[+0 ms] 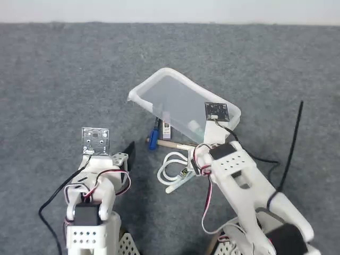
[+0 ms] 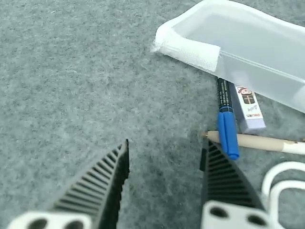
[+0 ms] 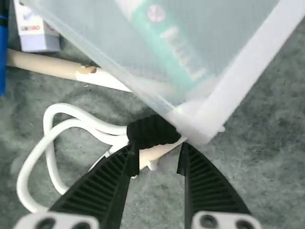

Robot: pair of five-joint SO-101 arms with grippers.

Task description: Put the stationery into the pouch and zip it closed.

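left tool (image 2: 167,174) open over worktop (image 2: 71,71) | blue-capped pen (image 2: 226,129) just beyond one fingertip, long axis running away toward pouch (image 2: 248,43) | right tool (image 3: 155,167) parted, straddling white cable (image 3: 52,143) (at pouch corner) | left arm likely nearer pen

One each: pouch (image 2: 257,43), marker (image 2: 228,129), pen (image 2: 267,142), eraser (image 2: 249,109), cable (image 3: 107,131), tube (image 3: 167,36).
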